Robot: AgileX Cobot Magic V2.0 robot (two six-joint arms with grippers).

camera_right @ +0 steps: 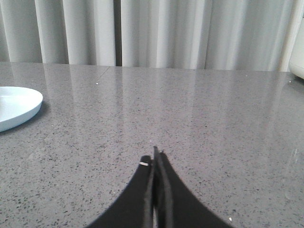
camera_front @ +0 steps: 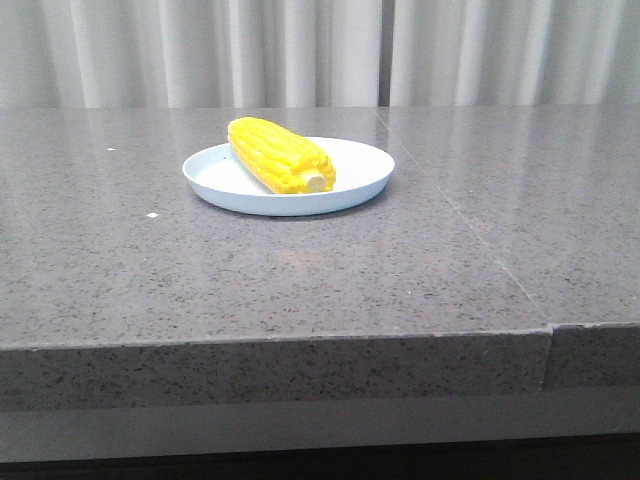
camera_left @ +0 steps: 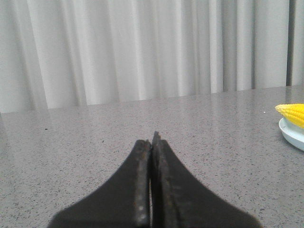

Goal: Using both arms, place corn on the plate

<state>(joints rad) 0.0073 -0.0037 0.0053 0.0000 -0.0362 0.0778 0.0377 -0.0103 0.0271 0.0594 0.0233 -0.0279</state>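
Observation:
The yellow corn [camera_front: 279, 155] lies on the pale blue-white plate [camera_front: 360, 170] in the middle of the grey table, its pale stub end toward the front. Neither arm shows in the front view. In the left wrist view my left gripper [camera_left: 151, 138] is shut and empty, low over bare table, with the corn's tip [camera_left: 292, 113] and the plate's rim [camera_left: 290, 135] at the frame's edge. In the right wrist view my right gripper [camera_right: 155, 156] is shut and empty, with the plate's rim [camera_right: 16, 107] off to the side.
The grey speckled table [camera_front: 300, 280] has a seam [camera_front: 480, 240] running front to back on the right and a front edge near the camera. White curtains [camera_front: 300, 50] hang behind. A pale rounded object [camera_right: 298, 66] sits at the edge of the right wrist view.

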